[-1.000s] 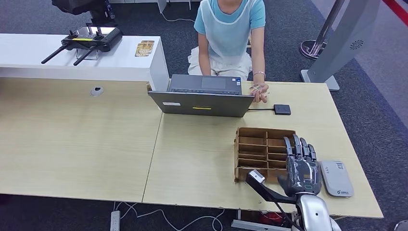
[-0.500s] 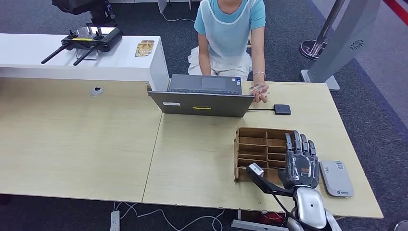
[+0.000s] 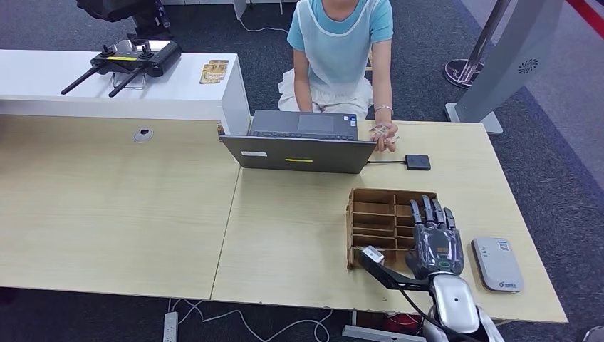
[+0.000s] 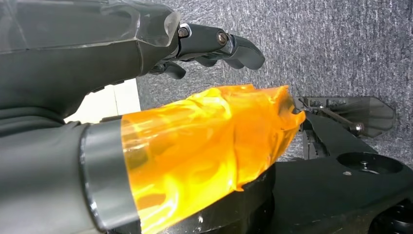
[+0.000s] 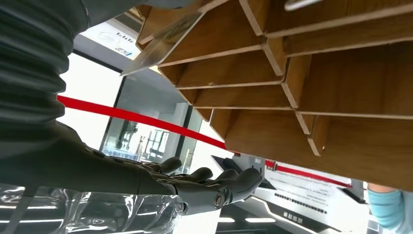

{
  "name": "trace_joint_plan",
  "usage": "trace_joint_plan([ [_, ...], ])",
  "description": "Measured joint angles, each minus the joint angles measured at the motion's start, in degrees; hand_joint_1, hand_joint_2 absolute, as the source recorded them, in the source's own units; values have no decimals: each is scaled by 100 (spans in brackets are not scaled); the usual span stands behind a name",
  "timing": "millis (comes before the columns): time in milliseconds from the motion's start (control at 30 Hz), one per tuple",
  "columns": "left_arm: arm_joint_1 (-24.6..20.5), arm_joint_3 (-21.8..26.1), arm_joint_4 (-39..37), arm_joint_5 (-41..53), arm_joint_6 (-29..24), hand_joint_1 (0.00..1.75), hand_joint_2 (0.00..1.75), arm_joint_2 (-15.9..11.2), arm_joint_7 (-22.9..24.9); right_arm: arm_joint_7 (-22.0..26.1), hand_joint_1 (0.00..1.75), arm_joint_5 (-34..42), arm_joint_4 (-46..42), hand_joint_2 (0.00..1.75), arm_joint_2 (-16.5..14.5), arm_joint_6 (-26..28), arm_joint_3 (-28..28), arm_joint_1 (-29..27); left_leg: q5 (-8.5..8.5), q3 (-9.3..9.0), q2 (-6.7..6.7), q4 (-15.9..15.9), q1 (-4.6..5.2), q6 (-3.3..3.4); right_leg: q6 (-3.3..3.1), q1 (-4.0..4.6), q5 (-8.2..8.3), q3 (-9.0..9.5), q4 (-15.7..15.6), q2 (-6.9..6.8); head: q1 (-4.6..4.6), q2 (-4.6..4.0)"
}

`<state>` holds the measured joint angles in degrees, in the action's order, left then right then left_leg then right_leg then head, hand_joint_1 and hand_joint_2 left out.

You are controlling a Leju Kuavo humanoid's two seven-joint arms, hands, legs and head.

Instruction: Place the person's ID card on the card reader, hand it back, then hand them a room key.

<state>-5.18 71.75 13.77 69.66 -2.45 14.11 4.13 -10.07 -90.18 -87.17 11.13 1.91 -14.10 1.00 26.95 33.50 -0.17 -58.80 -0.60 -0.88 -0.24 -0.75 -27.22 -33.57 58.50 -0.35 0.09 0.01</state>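
The right robot hand (image 3: 434, 241) is dark, shiny and smooth, with straight fingers spread apart and nothing in them. It hovers flat over the near right part of a brown wooden box (image 3: 377, 214). The box has thin walls that cut it into several small oblong slots. In the right wrist view a thin flat card (image 5: 163, 41) pokes out of 1 slot, apart from the fingers (image 5: 229, 183).

The grey card reader (image 3: 498, 264) is a smooth flat block with round corners, lying just to the right of the hand, not touching it.

The worktop (image 3: 114, 206) is pale wood, and the floor is dark grey carpet. A person (image 3: 340, 43) in a blue top sits behind a grey laptop (image 3: 299, 142), holding something small that may be a card.

The left robot hand (image 4: 204, 46) hangs above the carpet with fingers curled, holding nothing.
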Motion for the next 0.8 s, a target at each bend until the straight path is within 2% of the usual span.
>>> trace_joint_plan([
  [800, -2, 160, 1, -175, -81, 0, 0, 9, -4, 156, 0, 15, -134, 175, -38, -208, 357, -139, 0, 0, 0, 0, 0, 0, 0, 0, 0, -1, 0, 0, 0, 1],
])
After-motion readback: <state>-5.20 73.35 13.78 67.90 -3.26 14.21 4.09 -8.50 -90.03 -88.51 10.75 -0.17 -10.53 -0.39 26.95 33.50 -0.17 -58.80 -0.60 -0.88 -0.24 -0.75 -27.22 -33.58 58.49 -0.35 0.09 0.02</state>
